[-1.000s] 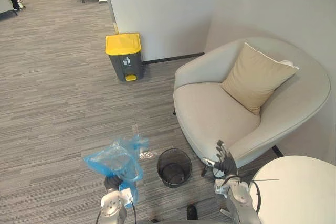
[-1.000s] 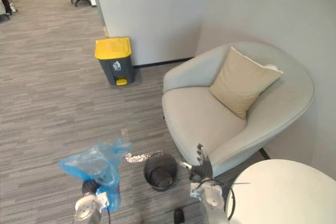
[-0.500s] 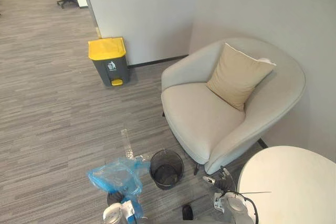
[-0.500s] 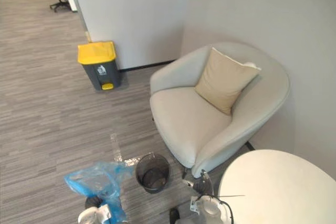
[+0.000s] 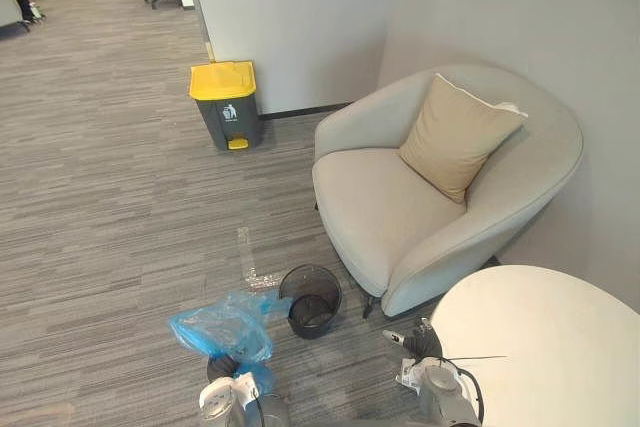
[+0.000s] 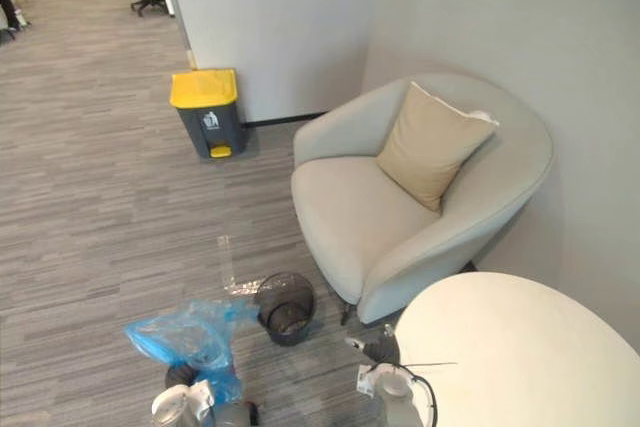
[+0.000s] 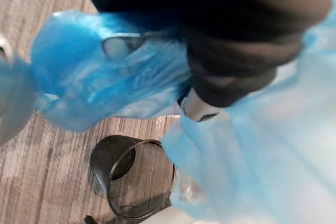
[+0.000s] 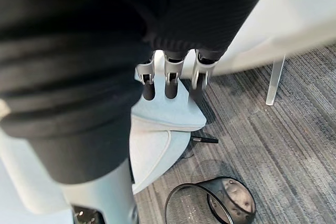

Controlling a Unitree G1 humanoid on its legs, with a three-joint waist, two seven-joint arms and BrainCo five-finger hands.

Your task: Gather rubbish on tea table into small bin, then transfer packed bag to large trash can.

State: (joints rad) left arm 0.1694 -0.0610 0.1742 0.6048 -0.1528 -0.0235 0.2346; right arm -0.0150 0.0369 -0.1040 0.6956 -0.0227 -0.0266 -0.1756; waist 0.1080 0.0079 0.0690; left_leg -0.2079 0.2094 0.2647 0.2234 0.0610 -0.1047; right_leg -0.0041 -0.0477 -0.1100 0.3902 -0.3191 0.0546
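Where the left hand's (image 5: 221, 367) fingers (image 7: 197, 107) curl into the plastic, they clench the blue bag (image 5: 222, 325), which bunches up over the hand above the carpet (image 5: 110, 207). The right hand (image 5: 413, 340) hangs by the round table's (image 5: 540, 347) edge, its fingers (image 8: 168, 81) straight and released, touching nothing. The small bin (image 5: 311, 299) stands just beside the bag, between the two hands and at the foot of the armchair (image 5: 395, 207), which carries a tan cushion (image 5: 458, 137). Well beyond, across the carpet, the yellow-lidded trash can (image 5: 227, 107) sits against the wall. The left wrist view shows the bin's rim past the bag's folds. The right wrist view shows the table's leg (image 8: 275, 80).
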